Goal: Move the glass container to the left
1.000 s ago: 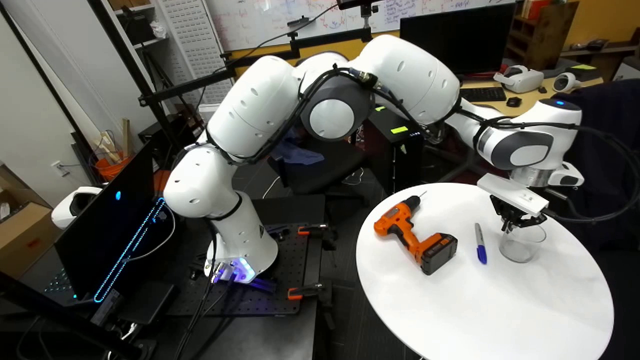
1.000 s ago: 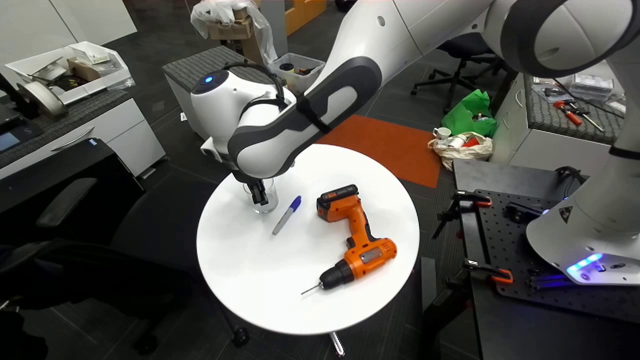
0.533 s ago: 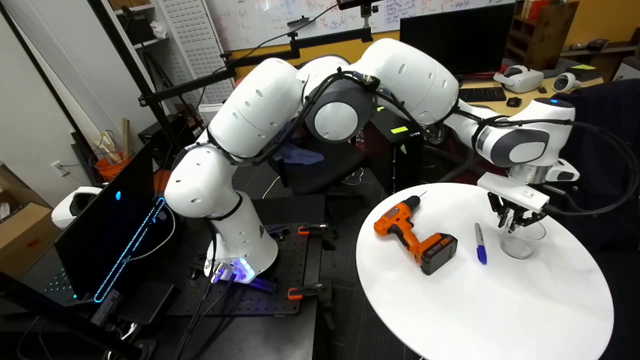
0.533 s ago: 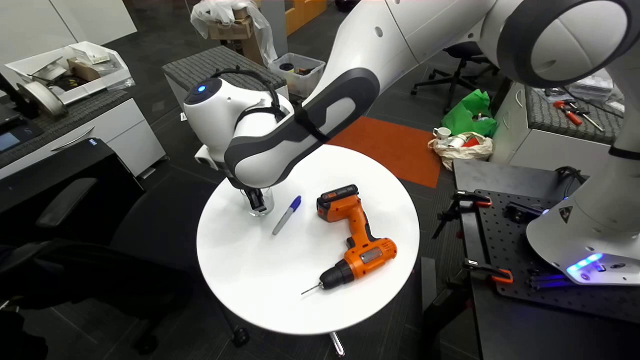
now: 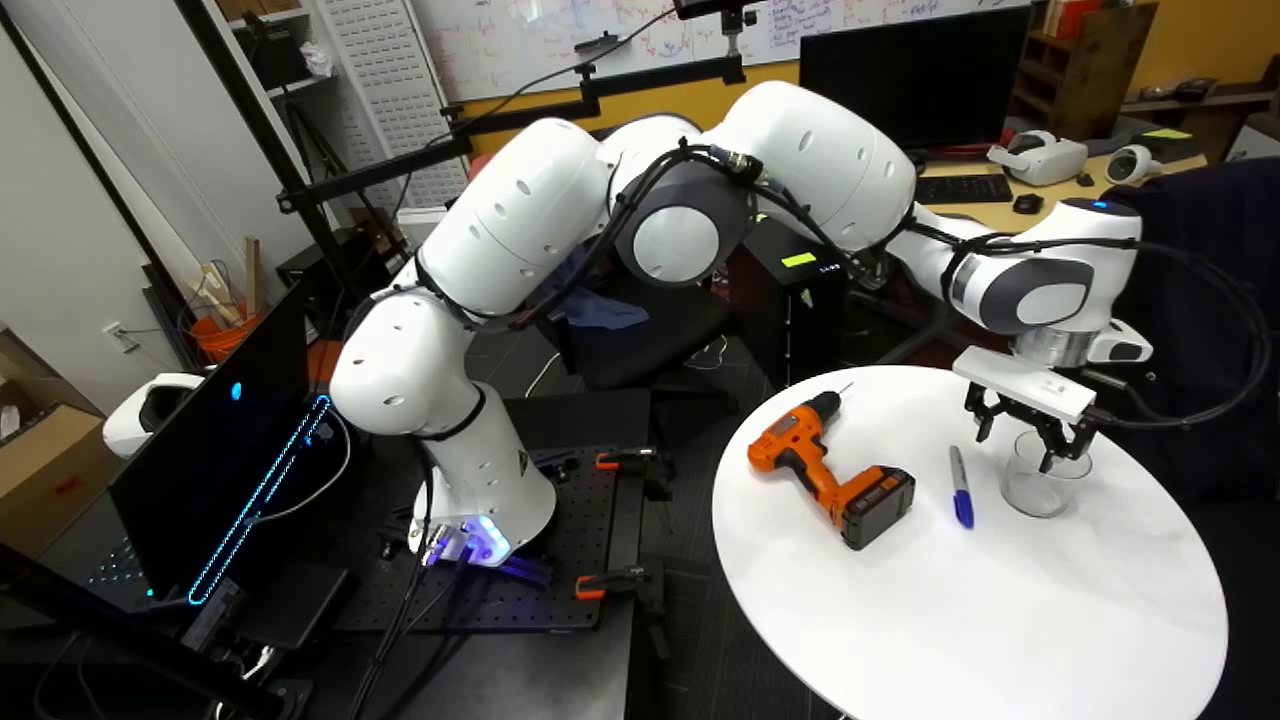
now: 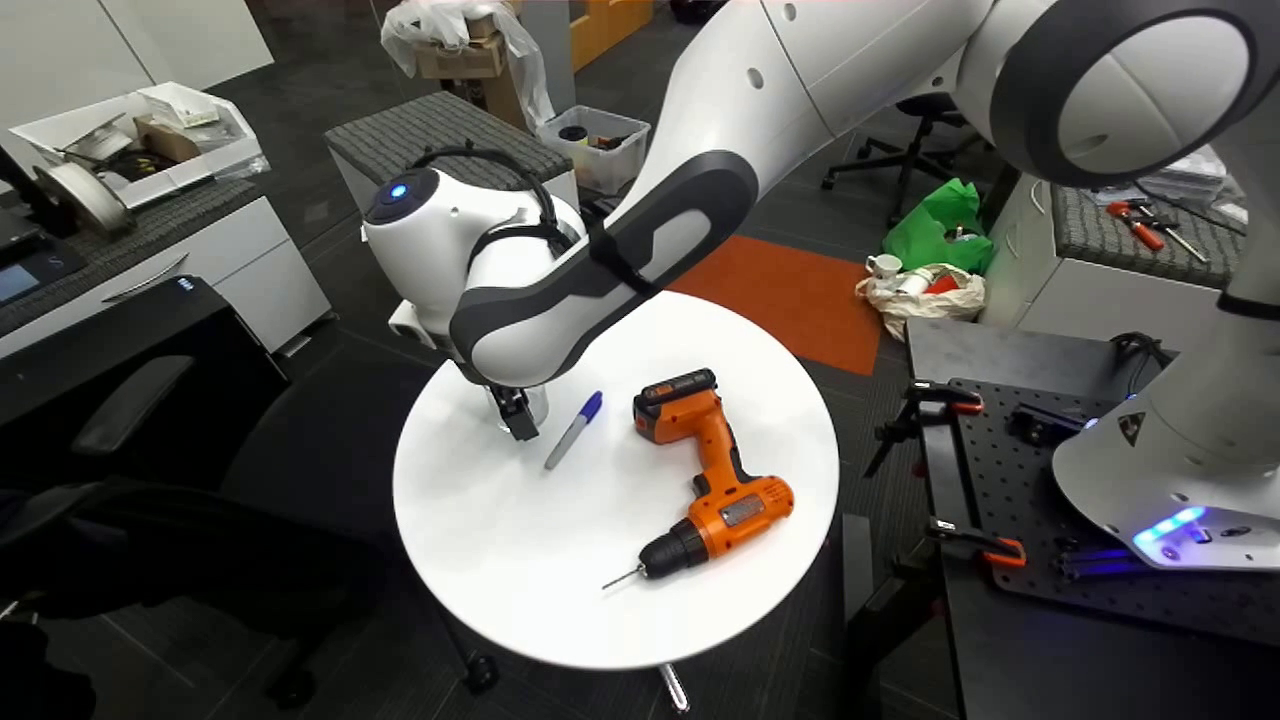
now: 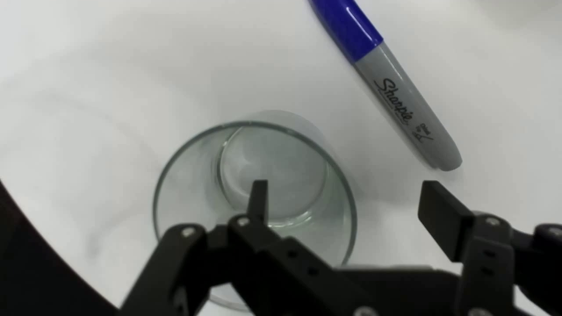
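Note:
The clear glass container (image 5: 1037, 492) stands upright on the white round table. It shows from above in the wrist view, where its round mouth and base (image 7: 281, 175) are plain. My gripper (image 7: 346, 185) is open, its fingers spread wide. One fingertip (image 7: 259, 195) is over the mouth of the glass and the other (image 7: 443, 219) is outside its rim, so the near wall passes between them without visible contact. In an exterior view the gripper (image 5: 1015, 449) hovers at rim height. The arm partly covers the glass (image 6: 541, 402) in another exterior view.
A blue-capped grey marker (image 7: 404, 101) lies close beside the glass. Farther along the table (image 5: 960, 620) rests an orange drill (image 5: 820, 470) with its bit sticking out. The table's edge runs near the glass, with a dark chair (image 6: 300, 440) beyond it.
The fingers have gone from close together to wide apart. Between the earlier frames the glass shifted slightly; since then it has stayed put. The wrist has moved a little the same way.

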